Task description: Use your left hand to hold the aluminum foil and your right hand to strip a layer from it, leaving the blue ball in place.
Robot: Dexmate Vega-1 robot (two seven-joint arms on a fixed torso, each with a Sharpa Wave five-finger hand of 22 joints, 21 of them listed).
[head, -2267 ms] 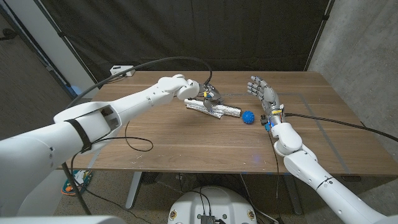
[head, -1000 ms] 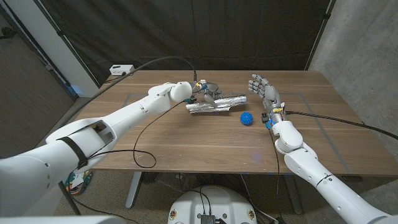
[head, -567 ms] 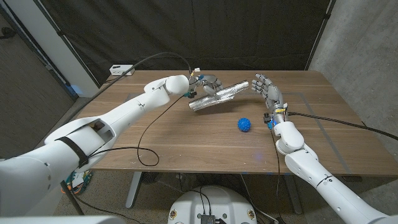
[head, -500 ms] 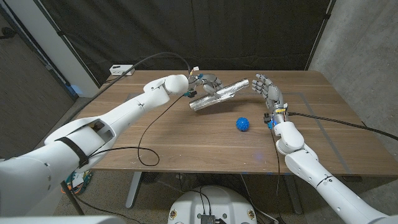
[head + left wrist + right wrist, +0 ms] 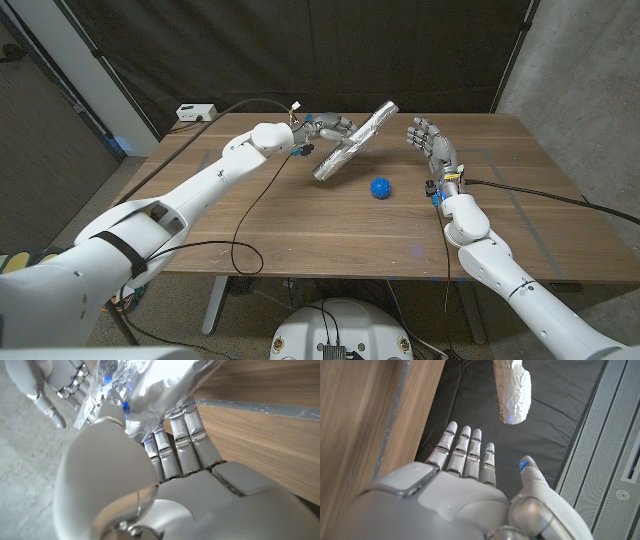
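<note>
Gripping the aluminum foil [image 5: 352, 141] around its middle, the left hand [image 5: 327, 131] holds the crumpled silver roll clear of the wooden table [image 5: 300, 230], tilted steeply so that its far end points up toward the dark curtain [image 5: 400, 50]. Earlier the roll lay almost level on the tabletop under this hand; since then it has been raised and tipped further with each frame, and now it stands at its steepest. In the left wrist view the fingers [image 5: 182, 435] wrap around the foil [image 5: 150, 390] from below, with the thumb closing over the other side.

The right hand [image 5: 428, 143] holds nothing: its fingers are spread and reach upward, palm turned toward the foil, just beside the roll's raised end but apart from it. It stands in much the same place as before. In the right wrist view the fingers [image 5: 465, 455] are extended and apart, with the foil's rounded end [image 5: 514, 395] beyond them against the curtain.

The blue ball [image 5: 380, 187] lies on the table between the two hands, below the lifted roll. It has rolled somewhat toward the robot's left since the earlier frames.

A small white box [image 5: 195, 111] sits at the table's far left corner.
</note>
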